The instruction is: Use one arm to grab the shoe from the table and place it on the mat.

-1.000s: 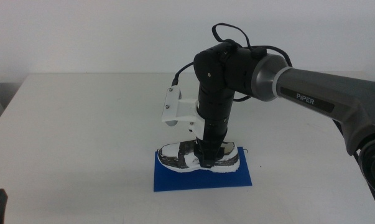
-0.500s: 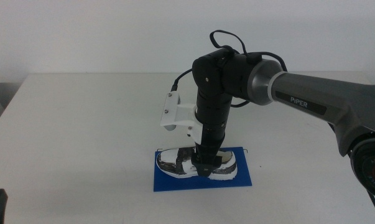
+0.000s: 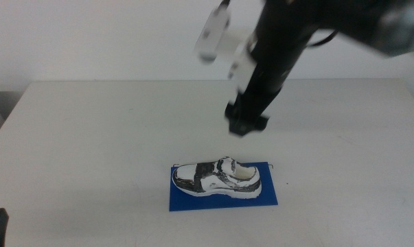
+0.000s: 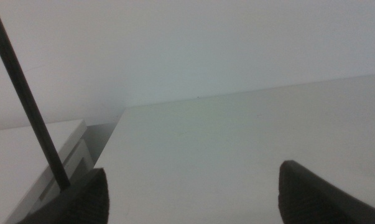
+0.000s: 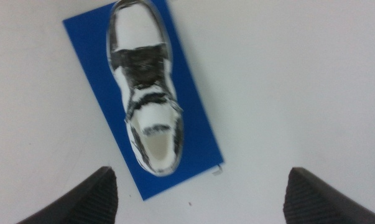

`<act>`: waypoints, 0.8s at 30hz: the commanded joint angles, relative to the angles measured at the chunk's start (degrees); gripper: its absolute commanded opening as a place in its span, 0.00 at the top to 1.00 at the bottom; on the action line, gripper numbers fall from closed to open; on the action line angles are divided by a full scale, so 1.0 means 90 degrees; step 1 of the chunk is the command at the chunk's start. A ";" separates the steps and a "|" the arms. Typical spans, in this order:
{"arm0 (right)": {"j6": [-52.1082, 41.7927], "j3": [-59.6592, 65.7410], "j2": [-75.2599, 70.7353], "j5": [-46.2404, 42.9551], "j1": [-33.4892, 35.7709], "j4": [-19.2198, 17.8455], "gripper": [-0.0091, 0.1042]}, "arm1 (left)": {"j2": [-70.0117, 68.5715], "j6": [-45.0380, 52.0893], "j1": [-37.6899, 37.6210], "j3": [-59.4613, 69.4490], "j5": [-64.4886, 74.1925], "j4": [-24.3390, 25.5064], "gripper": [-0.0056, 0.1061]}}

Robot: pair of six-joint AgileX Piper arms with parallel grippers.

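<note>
The right hand point(image 3: 246, 125) hangs in the air above the bench point(image 3: 90, 137), its jaws spread wide and holding nothing; the wrist picture shows both jaw tips far apart with the mat's end and the shoe's heel showing between them. The shoe point(image 3: 216, 177) lies below this hand and a little nearer the camera, well apart from the jaws. It sits upright on its sole on the mat point(image 3: 220, 197), wholly inside the blue sheet. Its long axis runs along the mat's long side, toe toward the left arm's side, heel and opening toward the right arm's side. In the right wrist view the shoe point(image 5: 145, 93) points away from the jaws, heel nearest them, and the mat point(image 5: 196, 118) shows blue on both sides of it.

The left hand point(image 4: 187, 199) waits raised at the bench's near left corner, jaws apart, far from the shoe; the right hand is plainly the nearer one.

By my judgement the placing is done and only pulling the arm clear remains.

Count: one shoe, one mat, two hands.
</note>
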 commanded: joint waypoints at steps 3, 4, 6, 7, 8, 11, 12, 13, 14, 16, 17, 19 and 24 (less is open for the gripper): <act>0.0970 -0.0134 -0.1282 0.0239 -0.0516 -0.0098 0.23 | -0.0044 -0.0037 -0.0032 0.0032 -0.0519 -0.0055 0.11; 0.1285 -0.0111 -0.1464 0.0202 -0.0657 -0.0105 0.25 | -0.0044 -0.0037 -0.0032 0.0032 -0.0519 -0.0055 0.11; 0.2185 0.0137 -0.2063 0.0018 -0.1047 -0.0169 0.27 | -0.0044 -0.0037 -0.0032 0.0032 -0.0519 -0.0055 0.11; 0.2561 0.0336 -0.2316 -0.0091 -0.1186 -0.0210 0.28 | -0.0044 -0.0037 -0.0032 0.0032 -0.0519 -0.0055 0.11; 0.3003 0.0662 -0.2657 -0.0300 -0.1374 -0.0287 0.30 | -0.0044 -0.0037 -0.0032 0.0032 -0.0519 -0.0055 0.11; 0.3899 0.1986 -0.3740 -0.1228 -0.1893 -0.0517 0.34 | -0.0044 -0.0037 -0.0032 0.0032 -0.0519 -0.0055 0.11; 0.4058 0.2475 -0.4149 -0.1636 -0.2064 -0.0530 0.35 | -0.0044 -0.0037 -0.0032 0.0032 -0.0519 -0.0055 0.11; 0.4141 0.2865 -0.4476 -0.2057 -0.2220 -0.0530 0.37 | -0.0044 -0.0037 -0.0032 0.0032 -0.0519 -0.0055 0.11; 0.4183 0.3354 -0.4888 -0.2466 -0.2354 -0.0530 0.38 | -0.0044 -0.0037 -0.0032 0.0032 -0.0519 -0.0055 0.11; 0.4226 0.4225 -0.5721 -0.3143 -0.2545 -0.0539 0.40 | -0.0044 -0.0037 -0.0032 0.0032 -0.0519 -0.0055 0.11; 0.4232 0.4712 -0.6143 -0.3474 -0.2625 -0.0565 0.41 | -0.0044 -0.0037 -0.0032 0.0032 -0.0519 -0.0055 0.11; 0.4232 0.5675 -0.6912 -0.4027 -0.2718 -0.0755 0.42 | -0.0044 -0.0037 -0.0032 0.0032 -0.0519 -0.0055 0.11; 0.4232 0.7835 -0.8977 -0.5487 -0.2739 -0.1285 0.42 | -0.0044 -0.0037 -0.0032 0.0032 -0.0519 -0.0055 0.11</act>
